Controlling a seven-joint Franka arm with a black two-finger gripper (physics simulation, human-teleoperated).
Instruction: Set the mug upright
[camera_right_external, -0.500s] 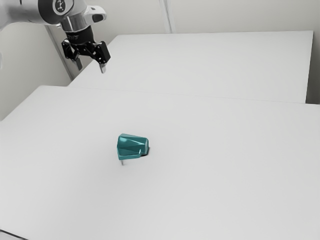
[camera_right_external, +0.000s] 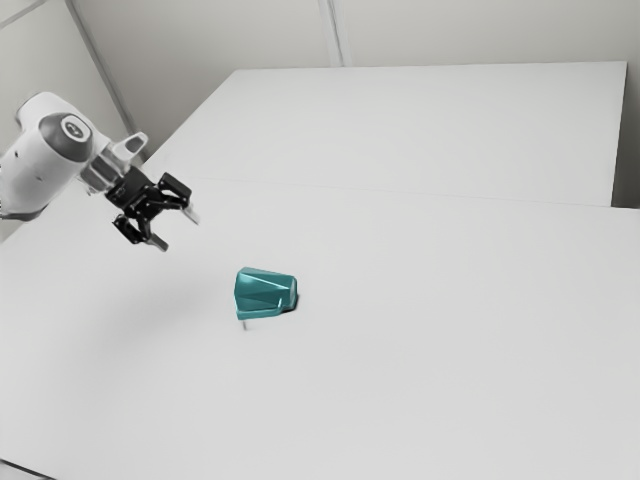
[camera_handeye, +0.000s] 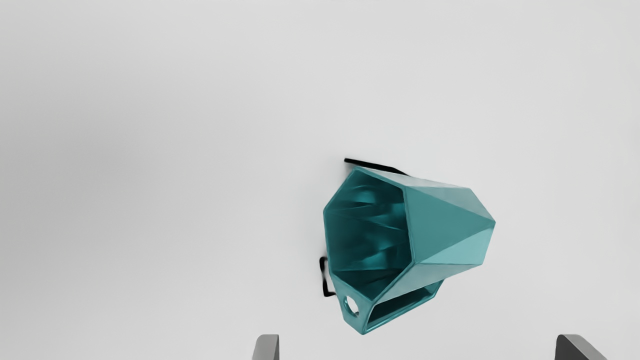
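The gripper (camera_right_external: 177, 231) hangs above the table at the exterior view's left, tilted, its fingers open and apart with nothing between them. The teal faceted mug (camera_right_external: 265, 293) lies on its side on the table, beyond the fingertips toward the exterior view's right. Seen from the wrist, the mug (camera_handeye: 445, 225) shows its open mouth and its handle, the handle being the part nearest the gripper (camera_handeye: 417, 347), whose two fingertips stand wide apart. Mug and fingers are not touching.
The white table (camera_right_external: 420, 350) spreads around the mug. A second white surface (camera_right_external: 420, 130) lies behind it, with pale walls (camera_right_external: 480, 30) beyond. A dark thin line (camera_right_external: 25, 469) runs at the exterior view's lower left corner.
The arm and gripper have swung lower and slightly toward the exterior view's left, and the hand has tilted so its fingers point more toward the mug. The mug lies as before.
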